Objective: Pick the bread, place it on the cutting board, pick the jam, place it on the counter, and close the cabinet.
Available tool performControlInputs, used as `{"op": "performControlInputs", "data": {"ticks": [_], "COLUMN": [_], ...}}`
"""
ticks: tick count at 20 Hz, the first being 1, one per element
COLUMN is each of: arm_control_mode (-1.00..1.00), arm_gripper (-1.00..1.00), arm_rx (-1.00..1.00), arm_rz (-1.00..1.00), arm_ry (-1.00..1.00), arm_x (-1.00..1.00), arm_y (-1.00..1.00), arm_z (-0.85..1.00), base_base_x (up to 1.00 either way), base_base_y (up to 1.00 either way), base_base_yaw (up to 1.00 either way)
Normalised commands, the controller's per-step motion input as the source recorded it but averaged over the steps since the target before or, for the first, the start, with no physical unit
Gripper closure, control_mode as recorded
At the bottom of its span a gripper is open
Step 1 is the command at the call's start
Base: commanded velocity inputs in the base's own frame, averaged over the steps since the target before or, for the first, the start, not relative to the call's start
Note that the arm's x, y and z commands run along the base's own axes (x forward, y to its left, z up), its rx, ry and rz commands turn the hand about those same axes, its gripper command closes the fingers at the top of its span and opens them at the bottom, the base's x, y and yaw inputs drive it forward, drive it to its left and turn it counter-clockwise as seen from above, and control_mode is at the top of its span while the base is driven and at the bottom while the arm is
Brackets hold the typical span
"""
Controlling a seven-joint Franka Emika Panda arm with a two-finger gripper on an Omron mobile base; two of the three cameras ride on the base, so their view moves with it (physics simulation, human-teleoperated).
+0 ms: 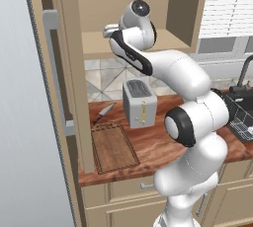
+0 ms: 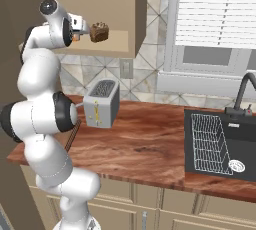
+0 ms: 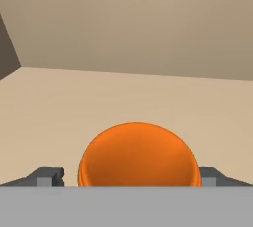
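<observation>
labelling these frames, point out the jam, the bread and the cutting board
jam (image 3: 138,154): hand view, the orange rounded side between the open tool's tips.
bread (image 2: 99,32): right base view, the dark brown crust, on the cabinet shelf.
cutting board (image 1: 113,148): left base view, its bare wooden middle.

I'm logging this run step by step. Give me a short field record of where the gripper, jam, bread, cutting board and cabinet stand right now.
gripper: open, inside the cabinet, one fingertip on each side of the jam
jam: on the cabinet shelf, between the open jaws, not gripped
bread: on the cabinet shelf, beside the gripper
cutting board: on the counter, left of the toaster, nothing on it
cabinet: door open
</observation>
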Motion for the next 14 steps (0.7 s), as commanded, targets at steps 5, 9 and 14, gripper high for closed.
{"op": "performControlInputs", "data": {"ticks": [5,9,14], "arm_control_mode": [-1.0,-1.0,-1.0], "arm_gripper": [1.0,1.0,1.0], "arm_rx": [0.0,0.0,0.0], "arm_rz": [0.0,0.0,0.01], "arm_ry": [0.0,0.0,0.0], "arm_x": [0.01,0.0,0.0], "arm_y": [0.09,0.01,0.0], "arm_z": [-0.06,0.0,0.0], "base_base_x": [0.0,0.0,0.0], "base_base_y": [0.0,0.0,0.0], "base_base_yaw": [0.0,0.0,0.0]}}
